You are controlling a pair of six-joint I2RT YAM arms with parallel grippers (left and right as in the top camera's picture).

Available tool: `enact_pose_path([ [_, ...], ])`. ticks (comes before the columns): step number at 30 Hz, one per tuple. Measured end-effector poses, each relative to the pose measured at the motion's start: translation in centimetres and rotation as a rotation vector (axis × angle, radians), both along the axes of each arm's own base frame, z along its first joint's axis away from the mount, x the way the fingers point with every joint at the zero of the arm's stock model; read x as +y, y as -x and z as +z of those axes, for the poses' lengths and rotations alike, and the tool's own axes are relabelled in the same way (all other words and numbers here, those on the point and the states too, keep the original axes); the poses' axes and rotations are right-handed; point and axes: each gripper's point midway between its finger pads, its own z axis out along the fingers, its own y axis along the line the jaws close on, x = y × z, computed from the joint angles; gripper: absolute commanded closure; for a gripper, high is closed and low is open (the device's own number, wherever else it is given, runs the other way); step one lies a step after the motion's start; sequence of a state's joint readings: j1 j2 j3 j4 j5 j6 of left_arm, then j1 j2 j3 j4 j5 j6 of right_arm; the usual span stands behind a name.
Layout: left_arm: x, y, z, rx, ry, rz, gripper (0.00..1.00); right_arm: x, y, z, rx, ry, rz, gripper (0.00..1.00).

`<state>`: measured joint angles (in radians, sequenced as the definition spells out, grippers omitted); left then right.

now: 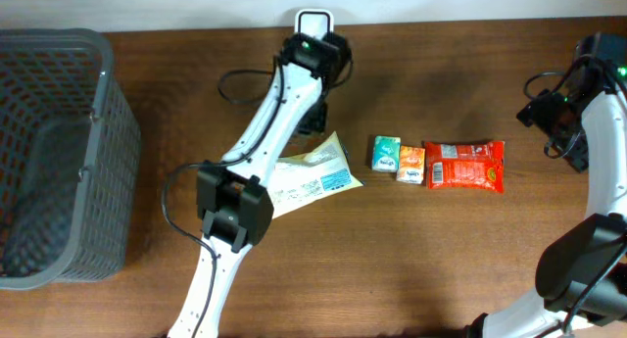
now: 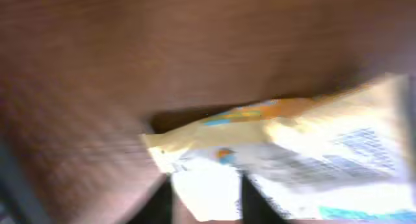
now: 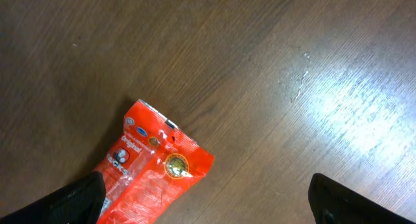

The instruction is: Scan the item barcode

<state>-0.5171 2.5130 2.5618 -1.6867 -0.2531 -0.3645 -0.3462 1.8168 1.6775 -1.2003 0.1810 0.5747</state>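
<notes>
L tool (image 2: 208, 199) is straddling the end of the pale yellow plastic pouch (image 1: 318, 176); cannot tell if gripping, pic blurred. R tool (image 3: 208, 204) is hanging wide open, empty, farther.

A glossy red plastic snack packet (image 3: 153, 175) is lying flat on a dark brown wood-grain table (image 3: 260, 68), at lower left. The right gripper (image 3: 211, 204) is holding its two black fingers (image 3: 81, 197) wide apart at the bottom corners, one just beside the packet. Light is glaring off the wood at right.
</notes>
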Motion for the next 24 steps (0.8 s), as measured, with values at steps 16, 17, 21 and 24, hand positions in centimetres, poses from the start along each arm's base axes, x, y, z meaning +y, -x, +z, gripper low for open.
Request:
enact_pose_path([
  [16,-4.2,4.6,-8.4,0.113,0.342,-0.206,1.0,0.0,0.0,0.0,-0.001,0.0,0.0,0.01],
  [17,-3.9,5.0,-8.0,0.134,0.328,-0.202,1.0,0.0,0.0,0.0,0.0,0.0,0.0,0.01],
  [21,-3.9,1.0,-2.4,-0.017,0.271,-0.218,1.0,0.0,0.0,0.0,-0.001,0.0,0.0,0.01],
  [24,-5.0,0.3,-2.2,-0.045,0.32,-0.226,1.0,0.0,0.0,0.0,0.0,0.0,0.001,0.01],
])
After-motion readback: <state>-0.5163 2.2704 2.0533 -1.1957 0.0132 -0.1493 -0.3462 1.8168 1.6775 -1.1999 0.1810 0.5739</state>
